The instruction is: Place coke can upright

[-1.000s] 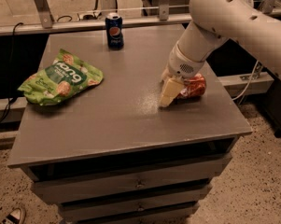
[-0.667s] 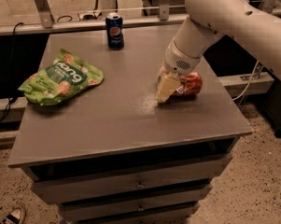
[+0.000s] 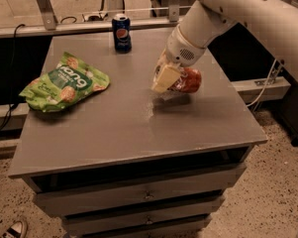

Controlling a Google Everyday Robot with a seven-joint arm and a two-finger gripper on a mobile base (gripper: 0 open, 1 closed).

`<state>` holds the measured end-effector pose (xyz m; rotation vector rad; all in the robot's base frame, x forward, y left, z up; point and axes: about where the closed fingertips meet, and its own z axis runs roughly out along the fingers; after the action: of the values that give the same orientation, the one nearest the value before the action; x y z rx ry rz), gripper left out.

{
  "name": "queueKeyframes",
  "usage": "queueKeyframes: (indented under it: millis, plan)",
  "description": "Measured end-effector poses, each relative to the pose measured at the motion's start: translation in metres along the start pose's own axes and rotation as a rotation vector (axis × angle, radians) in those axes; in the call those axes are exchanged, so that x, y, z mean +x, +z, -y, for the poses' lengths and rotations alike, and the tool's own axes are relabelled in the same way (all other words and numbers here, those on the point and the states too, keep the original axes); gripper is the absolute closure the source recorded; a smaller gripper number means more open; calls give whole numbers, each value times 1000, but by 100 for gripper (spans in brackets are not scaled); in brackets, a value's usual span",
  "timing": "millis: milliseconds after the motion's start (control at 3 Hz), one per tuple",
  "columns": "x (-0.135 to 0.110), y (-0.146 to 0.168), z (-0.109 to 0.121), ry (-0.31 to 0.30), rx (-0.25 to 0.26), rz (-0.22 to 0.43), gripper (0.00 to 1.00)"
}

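Note:
The red-orange coke can [image 3: 189, 80] lies on its side in my gripper [image 3: 169, 84], right of the table's middle. The gripper is shut on it. One cream finger [image 3: 163, 78] crosses the can's left end and the other finger is hidden behind the can. The can hangs slightly above the grey table top [image 3: 119, 128], with its shadow just below it. My white arm comes in from the upper right.
A dark blue Pepsi can [image 3: 122, 32] stands upright at the table's back edge. A green snack bag [image 3: 63, 82] lies on the left side. The table has drawers below its front edge, and a rail runs behind it.
My gripper has lifted the coke can a little off the table and shifted it slightly back and left. The can is still on its side.

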<state>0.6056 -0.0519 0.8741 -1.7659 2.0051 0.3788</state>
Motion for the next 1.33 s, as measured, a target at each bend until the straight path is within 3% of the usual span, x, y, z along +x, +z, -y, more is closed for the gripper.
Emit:
queueKeyframes:
  millis: [333, 667, 1000, 1333]
  plan:
    - [-24, -10, 2, 16, -29, 192, 100]
    - [-44, -25, 1, 44, -57, 424, 100]
    - [-52, -42, 1, 85, -68, 625, 100]
    - [-51, -52, 2, 125, -67, 786, 100]
